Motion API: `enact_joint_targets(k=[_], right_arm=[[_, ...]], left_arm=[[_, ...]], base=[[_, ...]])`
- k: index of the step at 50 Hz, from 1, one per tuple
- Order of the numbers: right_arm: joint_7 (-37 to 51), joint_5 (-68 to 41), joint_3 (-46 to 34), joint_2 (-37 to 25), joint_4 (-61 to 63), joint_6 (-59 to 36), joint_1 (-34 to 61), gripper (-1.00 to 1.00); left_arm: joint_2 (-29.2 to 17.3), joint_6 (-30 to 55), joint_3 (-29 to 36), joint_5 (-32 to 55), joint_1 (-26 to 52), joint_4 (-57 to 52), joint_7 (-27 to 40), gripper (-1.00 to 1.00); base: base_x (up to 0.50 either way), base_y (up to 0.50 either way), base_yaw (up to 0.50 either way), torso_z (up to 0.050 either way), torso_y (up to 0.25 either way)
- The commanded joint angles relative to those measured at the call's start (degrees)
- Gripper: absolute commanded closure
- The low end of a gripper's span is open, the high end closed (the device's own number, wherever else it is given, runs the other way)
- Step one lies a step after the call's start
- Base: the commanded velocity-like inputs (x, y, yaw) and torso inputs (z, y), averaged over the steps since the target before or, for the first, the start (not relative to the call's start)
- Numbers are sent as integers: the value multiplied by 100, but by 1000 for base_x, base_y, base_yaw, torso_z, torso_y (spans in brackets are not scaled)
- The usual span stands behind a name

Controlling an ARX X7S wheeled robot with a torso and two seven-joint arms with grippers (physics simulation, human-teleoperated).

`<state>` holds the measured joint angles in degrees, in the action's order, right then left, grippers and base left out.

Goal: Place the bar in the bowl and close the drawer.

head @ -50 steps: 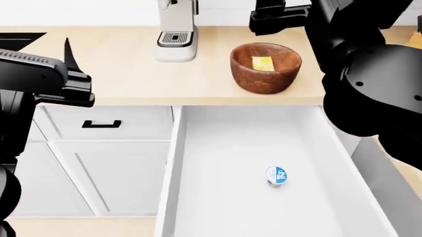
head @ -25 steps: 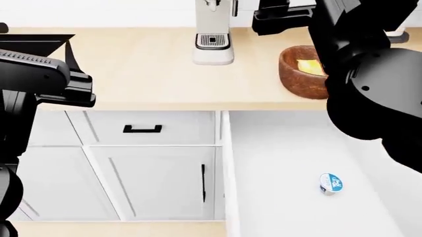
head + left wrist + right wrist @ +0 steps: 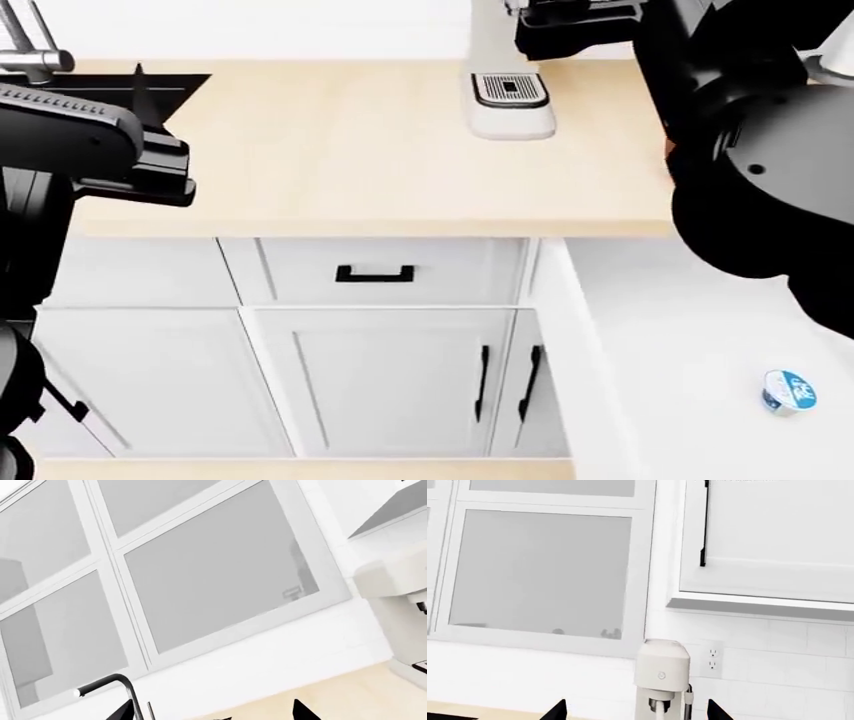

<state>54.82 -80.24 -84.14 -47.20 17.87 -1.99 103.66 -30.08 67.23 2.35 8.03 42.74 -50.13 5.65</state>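
The large white drawer (image 3: 694, 330) stands pulled out at the lower right of the head view. Its front and handle are out of frame. The bowl and the bar are hidden behind my right arm. My left gripper (image 3: 140, 110) hovers over the left end of the countertop (image 3: 347, 160). It is open and empty, and in the left wrist view its fingertips (image 3: 303, 712) stand far apart. My right gripper (image 3: 561, 30) is raised above the back of the counter. It is open too, with wide-set fingertips (image 3: 557, 711) and nothing between them.
A small blue-and-white-lidded cup (image 3: 787, 390) lies in the open drawer. A white coffee machine (image 3: 510, 90) stands at the counter's back, also seen as the machine (image 3: 660, 680). A sink (image 3: 160, 80) with a faucet (image 3: 27, 45) lies far left. A shallow drawer (image 3: 374, 273) and cabinet doors (image 3: 387, 380) are below.
The head view has swung left. The bowl with the bar slid right and went behind my right arm. The sink and faucet came into view. Both grippers stay open.
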Motion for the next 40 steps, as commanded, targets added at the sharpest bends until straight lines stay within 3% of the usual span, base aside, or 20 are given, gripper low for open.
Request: enact_joint_targets(k=[1,16,40], right_arm=[[29,-20,27,-103,83,-51,9,-100],[53,-22,76,-165,129,-39,-30,-100],[-7,17,150,-128,40,28,-120,-100]], left_arm=[[11,7,429,6,638,295,-37,-100],[-6,226,691,81,1191,266,-146,-100],[15,54,777,70,1065,327,-83,-100]], base=[[102,469,0,0,0],[114,408,0,0,0],[213,8,0,0,1]])
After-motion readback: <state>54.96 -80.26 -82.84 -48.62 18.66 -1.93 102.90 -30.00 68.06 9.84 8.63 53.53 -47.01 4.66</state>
